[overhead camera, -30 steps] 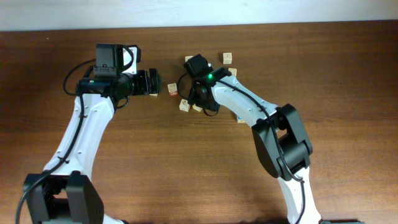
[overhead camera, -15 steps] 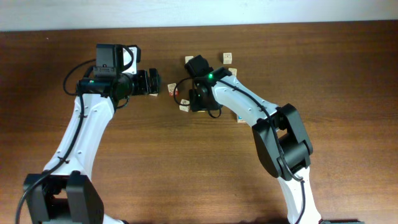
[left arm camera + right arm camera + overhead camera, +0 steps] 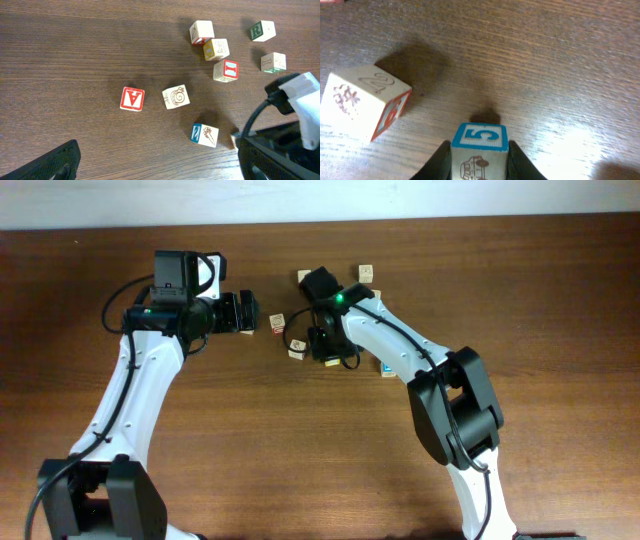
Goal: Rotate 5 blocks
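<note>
Here the right claw (image 3: 480, 161) pinches the blue-faced "5" block (image 3: 480, 136) by its two sides, low over the wooden surface (image 3: 560, 60). A "2" block (image 3: 362, 102) sits nearby. The left claw (image 3: 247, 312) hangs wide open and empty beside the other scattered blocks (image 3: 176, 96).

The left arm (image 3: 135, 395) and right arm (image 3: 395, 345) share glossy white curved shells, linked by black cylindrical joints. Black cables (image 3: 115, 305) loop beside each wrist, where a small green light (image 3: 340, 302) glows. The right gripper (image 3: 480, 152) has black fingers (image 3: 439, 162).
</note>
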Action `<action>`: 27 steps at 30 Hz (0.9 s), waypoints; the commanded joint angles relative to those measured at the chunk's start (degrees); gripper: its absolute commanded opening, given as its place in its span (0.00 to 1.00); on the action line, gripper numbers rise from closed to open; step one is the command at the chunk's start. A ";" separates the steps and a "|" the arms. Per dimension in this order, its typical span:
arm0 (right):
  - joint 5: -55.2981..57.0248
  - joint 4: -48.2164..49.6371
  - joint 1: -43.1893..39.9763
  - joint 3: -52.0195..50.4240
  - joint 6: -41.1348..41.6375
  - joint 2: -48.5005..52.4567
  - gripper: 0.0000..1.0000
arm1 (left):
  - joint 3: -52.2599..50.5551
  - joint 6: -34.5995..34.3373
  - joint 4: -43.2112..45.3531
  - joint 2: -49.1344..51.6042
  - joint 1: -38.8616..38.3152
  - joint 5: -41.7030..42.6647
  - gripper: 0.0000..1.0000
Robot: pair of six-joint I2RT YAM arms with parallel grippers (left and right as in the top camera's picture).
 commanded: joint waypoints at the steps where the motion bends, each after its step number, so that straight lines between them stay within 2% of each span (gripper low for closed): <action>1: 2.08 -4.44 0.28 3.54 2.73 -2.73 0.24 | 1.09 -0.55 0.04 0.35 -0.15 -0.02 0.99; 6: 5.27 -11.72 -0.81 2.43 8.13 -4.04 0.24 | 1.09 -0.55 0.04 0.35 -0.15 -0.02 0.99; 16: 7.58 -8.50 -6.47 -4.74 9.49 -4.00 0.24 | 1.09 -0.55 0.04 0.35 -0.15 -0.02 0.99; 27: 7.21 -8.79 -6.08 -5.07 9.49 -4.00 0.26 | 1.09 -0.55 0.04 0.35 -0.15 -0.02 0.99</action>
